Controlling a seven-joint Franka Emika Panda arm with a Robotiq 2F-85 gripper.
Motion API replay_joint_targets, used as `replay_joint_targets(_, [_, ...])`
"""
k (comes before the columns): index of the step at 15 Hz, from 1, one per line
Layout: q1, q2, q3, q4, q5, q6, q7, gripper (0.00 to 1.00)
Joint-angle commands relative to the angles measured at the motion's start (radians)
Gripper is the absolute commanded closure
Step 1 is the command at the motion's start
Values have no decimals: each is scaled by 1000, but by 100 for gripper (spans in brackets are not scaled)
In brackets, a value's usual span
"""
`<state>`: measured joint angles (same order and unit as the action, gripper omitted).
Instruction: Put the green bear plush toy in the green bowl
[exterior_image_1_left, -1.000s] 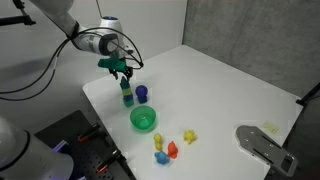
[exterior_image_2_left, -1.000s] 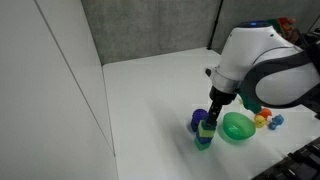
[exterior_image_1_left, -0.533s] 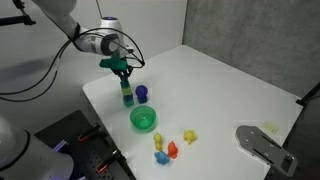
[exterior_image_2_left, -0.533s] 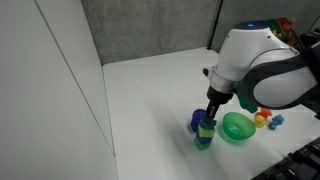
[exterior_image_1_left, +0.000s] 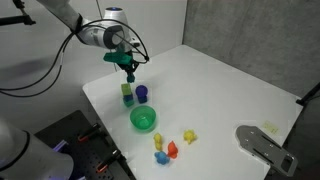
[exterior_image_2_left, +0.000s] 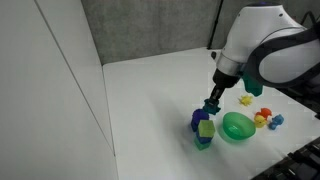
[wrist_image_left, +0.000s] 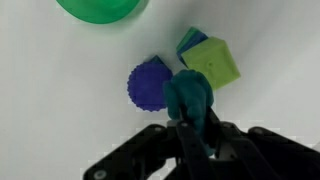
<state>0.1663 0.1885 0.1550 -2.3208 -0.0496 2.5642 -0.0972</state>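
Observation:
My gripper (exterior_image_1_left: 127, 67) is shut on the green bear plush toy (exterior_image_1_left: 128, 75), a dark teal soft figure that hangs in the air. In an exterior view the toy (exterior_image_2_left: 211, 107) and gripper (exterior_image_2_left: 213, 99) are above a yellow-green block (exterior_image_2_left: 205, 128). The wrist view shows the toy (wrist_image_left: 189, 98) pinched between the black fingers of the gripper (wrist_image_left: 197, 130). The green bowl (exterior_image_1_left: 144, 119) stands on the white table towards its front edge. It also shows in an exterior view as the bowl (exterior_image_2_left: 238, 126) and at the top of the wrist view as the bowl (wrist_image_left: 100, 8).
The yellow-green block (exterior_image_1_left: 127, 91) sits on a blue block (exterior_image_1_left: 127, 101), next to a blue-purple round object (exterior_image_1_left: 142, 94). Small coloured toys (exterior_image_1_left: 172, 150) lie beyond the bowl. A grey flat device (exterior_image_1_left: 262, 148) lies at the table's corner. A tall white panel (exterior_image_2_left: 60, 90) stands beside the table.
The gripper has shut on the green bear plush toy and lifted it up off the stacked blocks. The blocks and the bowl stayed put.

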Motion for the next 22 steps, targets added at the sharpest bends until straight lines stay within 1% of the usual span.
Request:
replay_joint_targets(1, [-19, -48, -68, -26, -105, -50, 100, 94])
replay_joint_targets(6, [-64, -26, -159, -60, -245, -84, 195, 96])
replay_joint_targets(10, [-92, 11, -197, -107, -292, -65, 220, 95])
replay_joint_targets(15, [-109, 97, -213, -115, -268, -35, 207, 95])
replay_joint_targets(22, [-89, 243, -228, -82, -263, 45, 216, 95])
